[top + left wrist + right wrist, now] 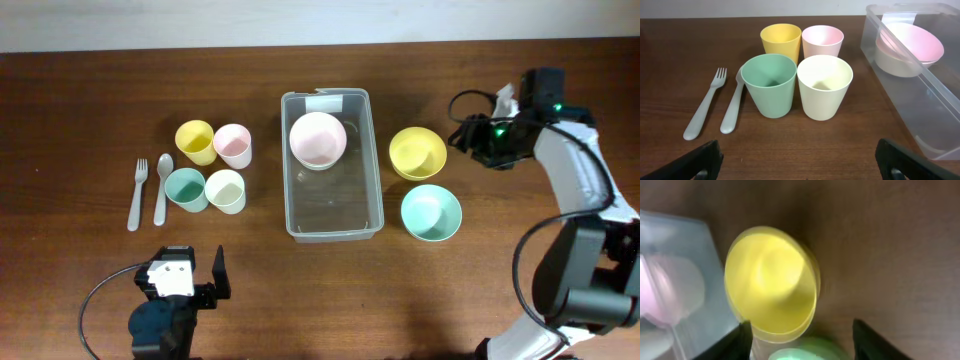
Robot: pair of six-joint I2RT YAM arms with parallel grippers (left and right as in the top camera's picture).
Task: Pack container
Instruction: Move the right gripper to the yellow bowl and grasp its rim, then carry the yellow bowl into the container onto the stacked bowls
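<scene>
Overhead, container [335, 205] mid-table, apart from left fingers [695, 162] and right fingers [737, 342], left spread wide, right part open, empty

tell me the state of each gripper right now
Left gripper: open, holding nothing.
Right gripper: part open, holding nothing.

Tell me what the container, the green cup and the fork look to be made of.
The container looks like clear, glossy plastic: the table shows through its walls. The green cup seems matte, opaque plastic, with a thick rim and dull shading. The fork is pale grey and matte, without metallic glints, so probably plastic too.
</scene>
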